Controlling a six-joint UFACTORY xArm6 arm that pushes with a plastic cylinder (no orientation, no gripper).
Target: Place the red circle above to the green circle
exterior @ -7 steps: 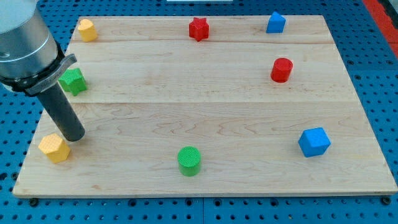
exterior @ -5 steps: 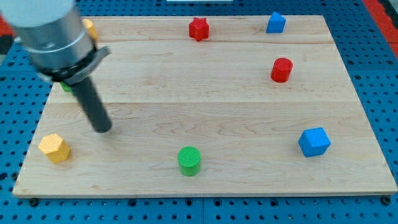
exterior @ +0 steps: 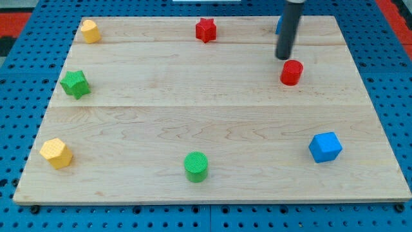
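The red circle [exterior: 291,72] stands at the board's right, upper half. The green circle [exterior: 196,166] stands near the board's bottom edge, a little left of centre. My tip [exterior: 284,57] is just above and slightly left of the red circle, very close to it; I cannot tell whether it touches. The rod rises out of the view's top.
A red star [exterior: 205,29] and a blue block [exterior: 278,26], partly hidden by the rod, sit near the top edge. A yellow block [exterior: 90,31] is top left, a green star [exterior: 76,84] at left, a yellow hexagon [exterior: 56,153] bottom left, a blue cube [exterior: 324,146] lower right.
The rod has swept from the board's lower left across to the upper right, beside the red circle. No block has moved.
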